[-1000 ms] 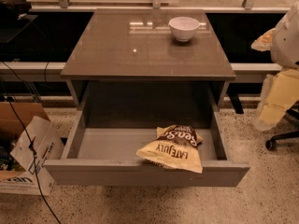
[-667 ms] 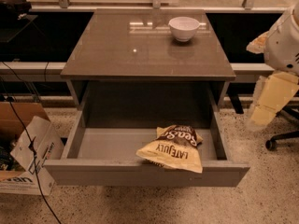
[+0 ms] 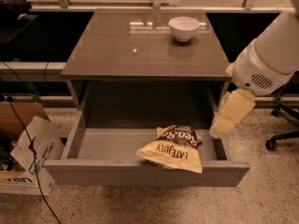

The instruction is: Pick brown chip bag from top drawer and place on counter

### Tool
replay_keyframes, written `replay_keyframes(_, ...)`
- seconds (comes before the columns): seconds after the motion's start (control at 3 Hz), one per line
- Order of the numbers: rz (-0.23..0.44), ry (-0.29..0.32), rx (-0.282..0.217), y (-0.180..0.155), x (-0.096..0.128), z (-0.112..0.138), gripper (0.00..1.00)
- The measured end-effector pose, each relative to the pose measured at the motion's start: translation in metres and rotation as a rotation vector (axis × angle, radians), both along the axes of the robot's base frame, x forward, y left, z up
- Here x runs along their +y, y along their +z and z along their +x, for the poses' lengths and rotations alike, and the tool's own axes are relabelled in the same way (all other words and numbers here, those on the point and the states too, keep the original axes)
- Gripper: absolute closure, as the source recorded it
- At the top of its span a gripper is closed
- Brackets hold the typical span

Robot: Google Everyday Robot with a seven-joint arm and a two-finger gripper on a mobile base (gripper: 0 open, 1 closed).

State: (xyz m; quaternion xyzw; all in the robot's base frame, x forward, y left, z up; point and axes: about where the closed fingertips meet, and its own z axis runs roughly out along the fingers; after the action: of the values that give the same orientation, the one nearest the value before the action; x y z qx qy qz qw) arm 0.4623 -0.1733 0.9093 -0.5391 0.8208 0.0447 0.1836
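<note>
The brown chip bag (image 3: 173,148) lies in the open top drawer (image 3: 112,146), at its front right, with its lower edge resting over the front panel. It is cream-yellow with a dark brown upper part and "LATE JULY" lettering seen upside down. My white arm comes in from the right. My gripper (image 3: 220,129) hangs over the drawer's right side wall, just right of the bag and a little above it, apart from it. The glossy grey-brown counter (image 3: 135,55) tops the cabinet.
A white bowl (image 3: 184,28) stands at the back right of the counter. A cardboard box (image 3: 23,157) and cables sit on the floor at the left. An office chair base (image 3: 280,139) is at the right. Dark shelving runs behind the cabinet.
My arm has swung left and down from the right edge, bringing the gripper over the drawer's right wall near the bag. The bag and the bowl have not moved.
</note>
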Motion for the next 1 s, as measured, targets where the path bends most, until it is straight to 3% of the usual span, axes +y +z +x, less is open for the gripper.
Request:
replay_keyframes(0.33,0.033,-0.078,0.087,-0.052,0.006,0.012,0.0)
replay_keyframes(0.67,0.021,-0.144,0.133,-0.086,0.009,0.015,0.0)
replay_keyframes(1.0,0.022,-0.152,0.136,-0.086,0.009,0.014,0.0)
